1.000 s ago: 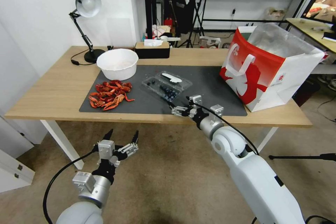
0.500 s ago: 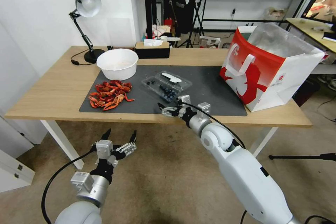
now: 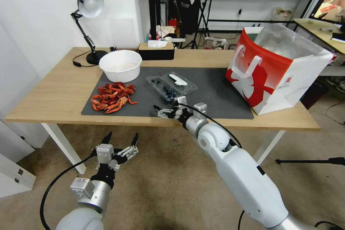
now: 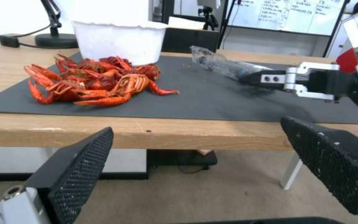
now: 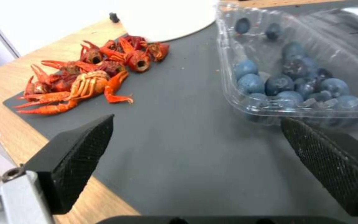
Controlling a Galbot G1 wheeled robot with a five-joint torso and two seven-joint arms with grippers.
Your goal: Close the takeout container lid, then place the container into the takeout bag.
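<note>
Dark mat (image 3: 212, 90), takeout container (image 3: 169, 87) (blueberries (image 5: 289, 82) inside), lid (image 3: 178, 81) open

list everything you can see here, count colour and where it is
takeout container: 1, clear, blueberries inside, mid mat
lid: 1, clear, white label, open flat behind the tray half
takeout bag: 1, red and white, foil lined, table's right end
mat: 1, dark grey, on table
table: 1, light wood
bowl: 1, white, mat's far left corner
crayfish: a pile, red, in front of bowl
desk lamp: 1, black, far left
tissue box: 1, dark, behind mat
right gripper: open, by the container's near edge
left gripper: open, low before the table
</note>
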